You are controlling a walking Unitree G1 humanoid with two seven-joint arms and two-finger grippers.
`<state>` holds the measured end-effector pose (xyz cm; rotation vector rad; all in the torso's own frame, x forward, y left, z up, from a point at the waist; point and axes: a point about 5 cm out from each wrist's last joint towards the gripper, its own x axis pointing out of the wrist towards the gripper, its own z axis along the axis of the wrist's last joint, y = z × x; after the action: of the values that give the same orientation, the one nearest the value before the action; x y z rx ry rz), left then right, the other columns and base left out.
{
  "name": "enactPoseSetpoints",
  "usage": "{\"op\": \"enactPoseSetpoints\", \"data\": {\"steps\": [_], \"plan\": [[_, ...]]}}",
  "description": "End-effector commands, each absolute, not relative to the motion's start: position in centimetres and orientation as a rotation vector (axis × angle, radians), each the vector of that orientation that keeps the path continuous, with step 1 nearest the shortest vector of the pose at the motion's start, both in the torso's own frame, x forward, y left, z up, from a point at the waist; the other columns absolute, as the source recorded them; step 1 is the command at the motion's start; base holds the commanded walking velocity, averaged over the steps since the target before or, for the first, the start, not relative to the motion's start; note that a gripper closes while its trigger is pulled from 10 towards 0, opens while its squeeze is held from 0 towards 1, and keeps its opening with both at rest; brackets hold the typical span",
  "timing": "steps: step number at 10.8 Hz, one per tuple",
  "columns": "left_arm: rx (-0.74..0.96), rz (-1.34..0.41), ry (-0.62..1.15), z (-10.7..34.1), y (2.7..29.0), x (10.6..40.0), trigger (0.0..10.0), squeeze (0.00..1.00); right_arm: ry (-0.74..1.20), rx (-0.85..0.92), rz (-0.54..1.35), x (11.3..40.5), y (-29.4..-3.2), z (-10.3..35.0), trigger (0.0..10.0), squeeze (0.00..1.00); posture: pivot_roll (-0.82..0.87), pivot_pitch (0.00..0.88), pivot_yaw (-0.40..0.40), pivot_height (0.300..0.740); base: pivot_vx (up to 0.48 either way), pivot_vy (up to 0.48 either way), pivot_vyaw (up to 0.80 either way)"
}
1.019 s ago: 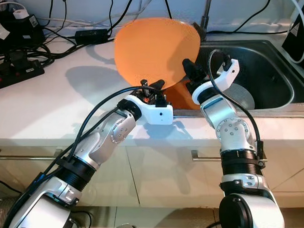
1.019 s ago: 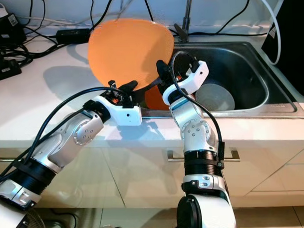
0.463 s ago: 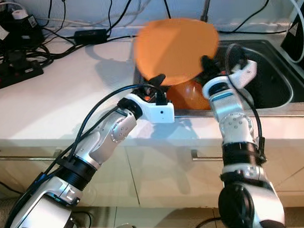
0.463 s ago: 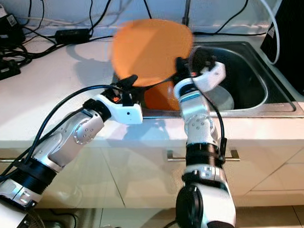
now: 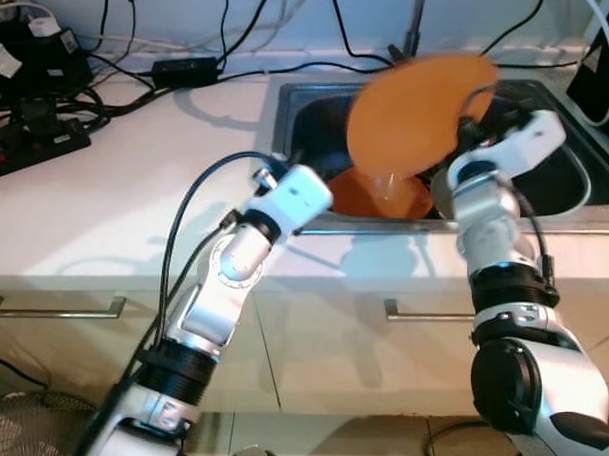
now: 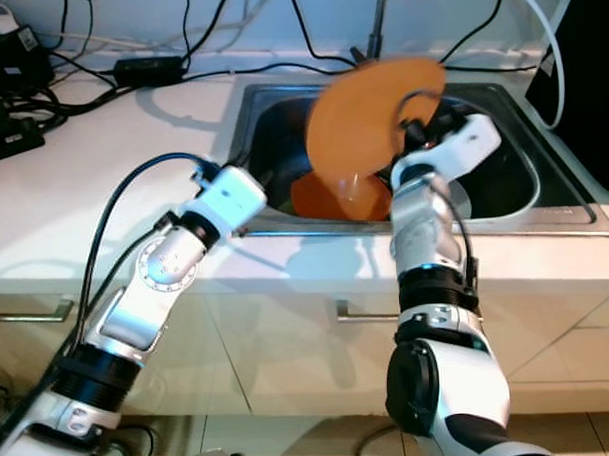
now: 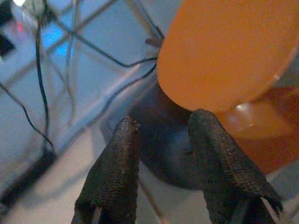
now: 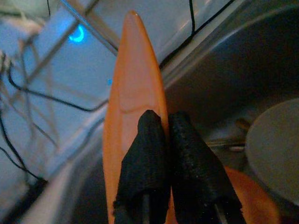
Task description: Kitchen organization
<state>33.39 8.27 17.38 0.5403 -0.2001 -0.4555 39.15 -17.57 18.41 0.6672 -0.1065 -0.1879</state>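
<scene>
An orange plate (image 5: 416, 119) hangs tilted over the steel sink (image 5: 300, 98), pinched at its rim by my right gripper (image 8: 167, 122), which is shut on it. In the right wrist view the plate (image 8: 133, 88) is seen edge-on between the fingers. A second orange dish (image 5: 383, 193) lies in the sink under it, with a grey round dish (image 8: 275, 149) beside it. My left gripper (image 7: 161, 122) is open with nothing between its fingers, at the sink's near left rim, apart from the plate. The left wrist's white housing (image 5: 295, 191) sits over the counter's front edge.
Black power strips (image 5: 32, 147) and tangled cables lie on the white counter (image 5: 133, 194) at the back left. The faucet (image 5: 414, 24) rises behind the sink. A dark object (image 5: 601, 73) stands at the far right. Drawer handles (image 5: 428, 312) run below the counter.
My right gripper has swung the orange plate rightward, from over the counter's edge to above the sink. The left gripper, earlier at the plate's lower edge, now stands apart from it.
</scene>
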Motion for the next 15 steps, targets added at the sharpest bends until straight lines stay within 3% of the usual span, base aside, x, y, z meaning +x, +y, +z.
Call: {"op": "enactPoseSetpoints", "data": {"steps": [1,2,4,9,10,11,12,15], "plan": [[0.458,-0.447,-0.158,17.4,8.8,33.3,10.0,0.00,-0.168,0.576,-0.164,39.5,-17.2,20.1,10.0,0.00,0.10,0.000,-0.001,0.740,0.000,0.000,0.00],[0.332,-0.455,-0.096,17.2,8.7,33.1,10.0,0.00,-0.152,0.451,-0.124,39.8,-16.4,19.7,10.0,0.00,0.11,0.000,-0.008,0.740,0.000,0.000,0.00],[0.293,-0.471,-0.058,17.5,8.5,32.8,10.0,0.00,-0.058,0.298,-0.055,40.2,-14.4,18.2,10.0,0.00,0.13,0.000,-0.018,0.740,0.000,0.000,0.00],[0.271,-0.495,0.018,17.0,8.1,31.8,10.0,0.00,0.066,0.260,0.017,39.9,-12.3,15.5,10.0,0.00,0.16,0.000,-0.032,0.740,0.000,0.000,0.00],[0.272,-0.506,0.032,16.8,7.8,31.6,10.0,0.00,0.082,0.242,0.038,39.7,-12.0,15.0,10.0,1.00,0.16,0.000,-0.032,0.740,0.000,0.000,0.00],[0.273,-0.509,0.036,16.7,7.7,31.5,10.0,0.00,0.079,0.242,0.046,39.6,-11.9,14.9,10.0,1.00,0.16,0.000,-0.031,0.740,0.000,0.000,0.00],[0.274,-0.505,0.043,16.6,7.7,31.5,10.0,0.00,0.073,0.240,0.057,39.5,-11.7,14.7,10.0,0.04,0.15,0.000,-0.027,0.740,0.000,0.000,0.00],[0.282,-0.494,0.041,16.5,7.8,31.6,10.0,0.00,0.083,0.202,0.031,39.4,-12.1,14.2,10.0,0.00,0.15,0.000,-0.021,0.740,0.000,0.000,0.00]]}}
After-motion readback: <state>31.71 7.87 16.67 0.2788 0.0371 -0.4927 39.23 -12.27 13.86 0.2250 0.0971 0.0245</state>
